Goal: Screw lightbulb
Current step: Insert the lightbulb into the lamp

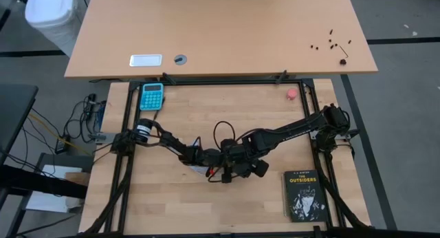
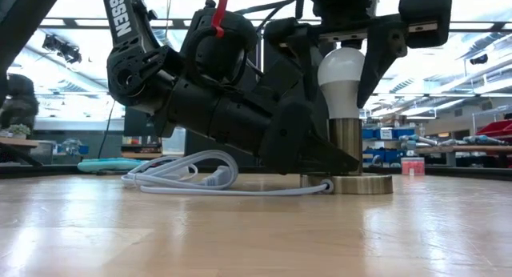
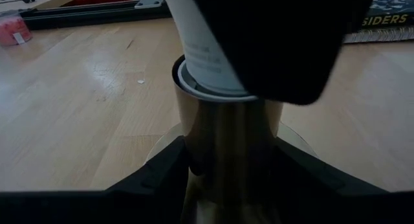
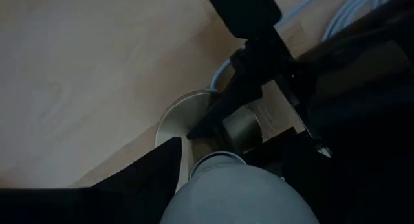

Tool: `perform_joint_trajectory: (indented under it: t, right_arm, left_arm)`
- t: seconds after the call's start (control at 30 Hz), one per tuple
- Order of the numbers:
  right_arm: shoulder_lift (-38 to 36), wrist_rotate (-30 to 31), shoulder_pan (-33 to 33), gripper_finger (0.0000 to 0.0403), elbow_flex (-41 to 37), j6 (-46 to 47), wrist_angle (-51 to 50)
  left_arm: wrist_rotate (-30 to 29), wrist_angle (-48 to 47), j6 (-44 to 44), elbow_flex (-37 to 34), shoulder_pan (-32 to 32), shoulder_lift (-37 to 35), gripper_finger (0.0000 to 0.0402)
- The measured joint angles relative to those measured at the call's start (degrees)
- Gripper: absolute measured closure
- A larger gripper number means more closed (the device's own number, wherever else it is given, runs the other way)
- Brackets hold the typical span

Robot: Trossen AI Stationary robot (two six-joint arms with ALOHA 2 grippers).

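Observation:
The white frosted lightbulb point(image 2: 342, 67) stands upright with its neck point(image 3: 206, 59) in the brass socket column point(image 2: 346, 145), which rises from a round base disc point(image 2: 364, 184) on the table. My left gripper point(image 2: 320, 153) comes in low and nearly level and is shut on the socket column. My right gripper point(image 2: 342, 85) comes down from above and is shut on the bulb. Both meet at the table's middle point(image 1: 227, 162). The socket's white cord point(image 2: 184, 178) lies coiled on the table beside the base. My left gripper pinches the brass socket column point(image 3: 229, 146) between its two fingers point(image 3: 162, 175), low down near the base disc, coming almost level from the table's left. The socket stands upright with its base on the table. My right gripper holds the bulb's rounded glass point(image 4: 236, 195) between its two fingers point(image 2: 376, 57), which point down from above along either side. The bulb stands upright, its neck in the socket's mouth.
A black book point(image 1: 302, 195) lies at the near right. A blue calculator point(image 1: 152, 95) sits at the far left and a small pink round object point(image 1: 292, 94) at the far right. A second desk point(image 1: 220, 31) stands beyond the table's far edge.

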Motion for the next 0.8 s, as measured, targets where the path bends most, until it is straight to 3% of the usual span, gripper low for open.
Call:
perform_joint_trajectory:
  t: [0.67, 0.8]
  right_arm:
    - [0.1, 0.5, -1.8, 0.0137, -0.1, 26.0, 3.2]
    - [0.1, 3.0, -1.8, 0.0137, -0.1, 32.7, 2.9]
  left_arm:
    - [-1.9, 0.3, 0.6, 0.0, -0.4, 0.0, 0.0201]
    - [-2.2, 0.3, 0.1, 0.0, -0.3, 0.0, 0.0201]
